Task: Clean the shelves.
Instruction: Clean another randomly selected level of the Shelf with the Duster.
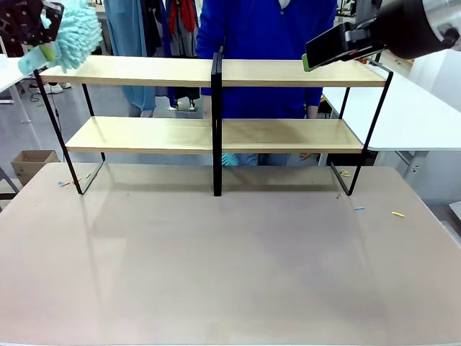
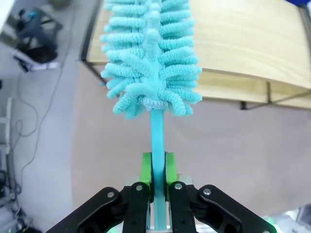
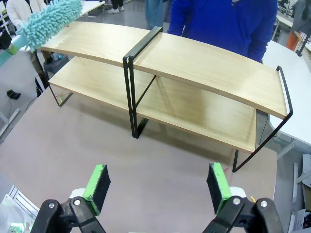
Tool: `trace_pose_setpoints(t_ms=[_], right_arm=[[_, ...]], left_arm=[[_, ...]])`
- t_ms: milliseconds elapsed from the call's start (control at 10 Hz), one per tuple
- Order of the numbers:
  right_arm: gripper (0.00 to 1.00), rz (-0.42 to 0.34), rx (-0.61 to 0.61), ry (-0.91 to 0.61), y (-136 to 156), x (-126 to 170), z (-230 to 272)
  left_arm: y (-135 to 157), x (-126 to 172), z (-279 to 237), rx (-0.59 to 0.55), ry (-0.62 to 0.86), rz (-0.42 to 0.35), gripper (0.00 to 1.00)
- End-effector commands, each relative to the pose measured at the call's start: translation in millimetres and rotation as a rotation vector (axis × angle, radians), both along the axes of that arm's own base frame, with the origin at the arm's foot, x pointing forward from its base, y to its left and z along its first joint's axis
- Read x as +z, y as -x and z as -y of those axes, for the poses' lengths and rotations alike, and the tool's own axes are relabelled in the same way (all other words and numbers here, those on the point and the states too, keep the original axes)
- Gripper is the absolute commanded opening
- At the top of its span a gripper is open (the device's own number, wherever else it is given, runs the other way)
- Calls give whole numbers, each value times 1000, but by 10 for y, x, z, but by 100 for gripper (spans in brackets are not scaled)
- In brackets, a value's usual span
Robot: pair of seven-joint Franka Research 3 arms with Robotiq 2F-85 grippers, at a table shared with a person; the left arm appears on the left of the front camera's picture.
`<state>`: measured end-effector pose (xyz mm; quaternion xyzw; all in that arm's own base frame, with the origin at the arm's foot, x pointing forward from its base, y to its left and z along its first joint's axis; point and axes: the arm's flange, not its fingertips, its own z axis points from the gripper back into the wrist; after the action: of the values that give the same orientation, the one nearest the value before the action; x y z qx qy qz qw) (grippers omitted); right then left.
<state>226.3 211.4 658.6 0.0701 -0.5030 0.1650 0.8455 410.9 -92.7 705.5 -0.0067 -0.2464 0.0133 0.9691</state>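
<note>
The left gripper (image 2: 158,171) is clamped on the thin teal handle of a duster (image 2: 150,58), its green pads (image 2: 146,167) pressing the handle from both sides. The handle runs straight out from between the fingers to a fluffy teal head. In the front view that head sits at the far left end of the upper tier of the shelves (image 1: 288,72), over the corner of the top board; whether the fibres touch the wood or hang just above it cannot be told. The right gripper (image 3: 158,182) has its fingers spread wide apart with nothing between them. In the front view it hangs at the right end of the upper tier, level with the top board and well out in front of it. Seen from its wrist camera, it looks down across the whole rack from the near side. The shelves stand upright at the far half of the brownish tabletop (image 1: 230,274), two light-wood boards per tier on a thin black frame, split by the central black post (image 1: 216,122). All four boards are bare. A person (image 1: 266,29) in a blue top stands just behind the rack, near its middle. A few small coloured scraps (image 1: 397,214) lie on the tabletop near the frame's feet. A white table (image 1: 418,115) is off to the right, and a cardboard box (image 1: 32,164) sits on the floor at the left.
</note>
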Motion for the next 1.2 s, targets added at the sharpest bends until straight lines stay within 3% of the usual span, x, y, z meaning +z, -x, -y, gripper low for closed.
trace_pose_setpoints(t_ms=[0,300,600,900,1100], right_arm=[[100,-4,6,-6,-9,10,14],[100,-4,6,-6,-9,10,14],[100,-4,6,-6,-9,10,14],[100,-4,6,-6,-9,10,14],[100,-4,6,-6,-9,10,14]], left_arm=[[180,38,-88,-144,109,19,12],[404,357,-573,-409,243,-6,12],[467,744,-1612,-599,361,100,12],[703,882,-2488,-537,561,237,12],[807,786,-2584,-523,598,247,12]])
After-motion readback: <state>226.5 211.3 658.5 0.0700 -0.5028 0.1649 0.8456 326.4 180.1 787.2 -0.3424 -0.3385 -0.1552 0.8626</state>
